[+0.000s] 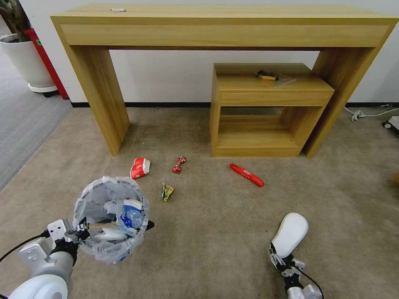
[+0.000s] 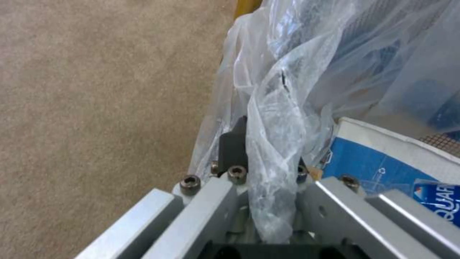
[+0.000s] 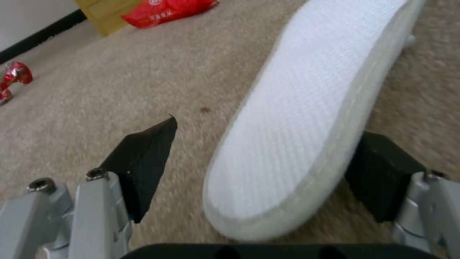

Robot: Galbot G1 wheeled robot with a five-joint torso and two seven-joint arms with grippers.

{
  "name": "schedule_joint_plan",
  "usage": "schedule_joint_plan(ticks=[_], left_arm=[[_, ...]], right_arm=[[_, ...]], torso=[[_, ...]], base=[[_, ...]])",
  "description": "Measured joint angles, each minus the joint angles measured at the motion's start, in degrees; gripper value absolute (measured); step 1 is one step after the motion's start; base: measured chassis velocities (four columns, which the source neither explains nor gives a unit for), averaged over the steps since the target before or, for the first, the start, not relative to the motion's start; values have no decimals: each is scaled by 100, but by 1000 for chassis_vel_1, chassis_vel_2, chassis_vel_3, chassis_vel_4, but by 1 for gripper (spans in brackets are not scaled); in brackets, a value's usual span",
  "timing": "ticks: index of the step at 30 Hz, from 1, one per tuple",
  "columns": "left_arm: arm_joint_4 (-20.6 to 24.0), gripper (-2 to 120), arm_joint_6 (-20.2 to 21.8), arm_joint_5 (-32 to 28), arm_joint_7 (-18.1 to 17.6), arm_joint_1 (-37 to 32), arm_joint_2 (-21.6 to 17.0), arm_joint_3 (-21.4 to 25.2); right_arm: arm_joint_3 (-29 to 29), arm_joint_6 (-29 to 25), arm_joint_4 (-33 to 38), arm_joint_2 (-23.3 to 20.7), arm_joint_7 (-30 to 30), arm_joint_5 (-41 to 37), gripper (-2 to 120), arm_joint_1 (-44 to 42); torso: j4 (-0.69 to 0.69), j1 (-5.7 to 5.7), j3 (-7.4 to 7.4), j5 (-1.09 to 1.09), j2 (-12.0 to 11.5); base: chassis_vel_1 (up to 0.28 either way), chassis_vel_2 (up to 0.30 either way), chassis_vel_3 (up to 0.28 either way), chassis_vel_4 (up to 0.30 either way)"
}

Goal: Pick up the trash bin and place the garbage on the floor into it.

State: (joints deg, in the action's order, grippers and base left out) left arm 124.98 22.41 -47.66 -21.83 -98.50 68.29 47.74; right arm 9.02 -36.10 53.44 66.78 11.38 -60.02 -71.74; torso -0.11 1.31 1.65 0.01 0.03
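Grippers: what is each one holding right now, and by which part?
Left gripper is shut on the trash bin, at its bag-lined rim. Right gripper is open around the white slipper's near end, not clamped.

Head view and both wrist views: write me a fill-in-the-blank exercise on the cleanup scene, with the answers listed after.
1. The left gripper is shut on the ____ of the trash bin.
2. The right gripper is open around a white ____ on the floor.
3. The long red wrapper lies in front of the small wooden ____.
4. The crushed red paper cup lies on the ____, not in the bin.

Missing words: rim; slipper; shelf; floor
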Motion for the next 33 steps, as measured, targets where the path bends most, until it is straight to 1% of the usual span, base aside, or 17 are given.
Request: schedule_joint_plan(ticks=[2,5,6,7,10,11,13,14,16,17,20,21,24,25,29,30,33], left_arm=[[19,0,-3,2,6,-25,3,15],[21,0,-22,41,36,-51,30,35],[21,0,-22,41,36,-51,30,35],[11,0,-29,59,48,-51,44,35],[-40,0,-37,81,58,-15,73,25],[-40,0,-37,81,58,-15,73,25],[-78,0,-39,90,61,17,83,8],[-78,0,-39,90,61,17,83,8],[-112,0,-41,95,62,43,89,0],[-112,0,-41,95,62,43,89,0],[-166,0,-41,100,63,87,90,-6],[-166,0,-41,100,63,87,90,-6],[-217,0,-41,115,63,116,86,-16],[-217,0,-41,115,63,116,86,-16],[-229,0,-27,151,65,112,39,-45],[-229,0,-27,151,65,112,39,-45],[-255,0,-17,183,68,99,12,-65]], right_arm=[[-12,-1,-1,-1,-7,0,76,20],[-41,-22,15,-11,-67,43,64,29],[-41,-22,15,-11,-67,43,64,29],[-49,-39,15,-16,-77,69,57,30],[-54,-64,37,-60,-85,100,43,14],[-54,-64,37,-60,-85,100,43,14],[-54,-85,45,-87,-85,123,34,10],[-54,-85,45,-87,-85,123,34,10],[-57,-117,45,-97,-85,162,23,-3],[-57,-117,45,-97,-85,162,23,-3],[-92,-198,106,-178,-77,279,9,-33],[-92,-198,106,-178,-77,279,9,-33],[-157,-287,341,-481,-22,465,1,-103],[-157,-287,341,-481,-22,465,1,-103],[-230,-478,760,-928,242,860,1,-136],[-230,-478,760,-928,242,860,1,-136],[-348,-606,1224,-1304,489,1233,1,-81]], torso=[[0,0,0,1,0],[0,0,0,0,0],[0,0,0,0,0],[0,0,0,1,0],[0,0,0,-1,0],[0,0,0,-1,0],[0,0,0,0,0],[0,0,0,0,0],[-1,0,0,0,0],[-1,0,0,0,0],[0,0,0,2,0],[0,0,0,2,0],[-1,0,0,0,0],[-1,0,0,0,0],[-1,0,0,2,0],[-1,0,0,2,0],[-1,0,0,2,0]], base=[[0,0,0,0],[0,0,0,0],[0,0,0,0],[0,0,0,0],[0,0,0,0],[0,0,0,0],[0,0,0,0],[0,0,0,0],[0,0,0,0],[0,0,0,0],[0,0,0,0],[0,0,0,0],[0,0,0,0],[0,0,0,0],[0,0,0,0],[0,0,0,0],[0,0,0,0]])
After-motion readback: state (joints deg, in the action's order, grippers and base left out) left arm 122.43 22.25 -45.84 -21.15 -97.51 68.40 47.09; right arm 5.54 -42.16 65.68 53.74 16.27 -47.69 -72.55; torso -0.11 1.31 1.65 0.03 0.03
